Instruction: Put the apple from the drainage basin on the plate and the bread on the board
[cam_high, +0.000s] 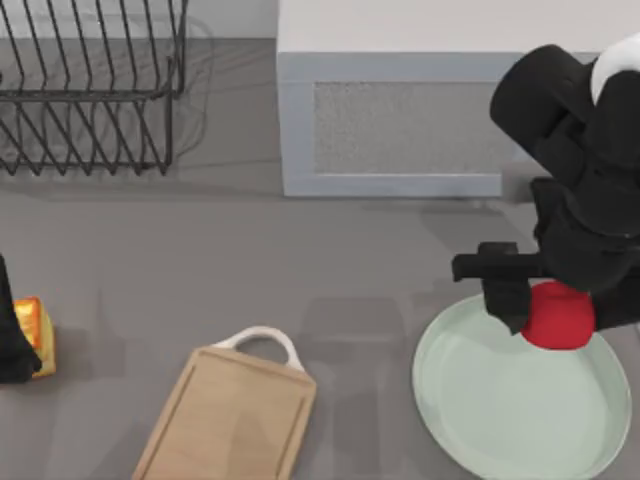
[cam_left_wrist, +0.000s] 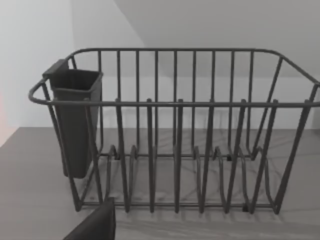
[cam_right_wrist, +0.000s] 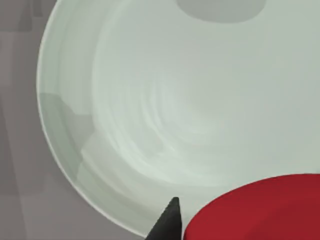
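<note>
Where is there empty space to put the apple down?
Most of the plate is bare below the apple in the right gripper. The board is bare too. It is crowded at the table's left edge, around the bread.

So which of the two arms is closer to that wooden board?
Left. The left gripper sits at the table's left edge by the bread, beside the board. The right gripper holds the apple over the plate.

Kitchen counter w/ dish rack (cam_high: 90, 85), cutting board (cam_high: 228, 418), plate (cam_high: 500, 410).

Bread (cam_high: 32, 333) half behind L arm
</note>
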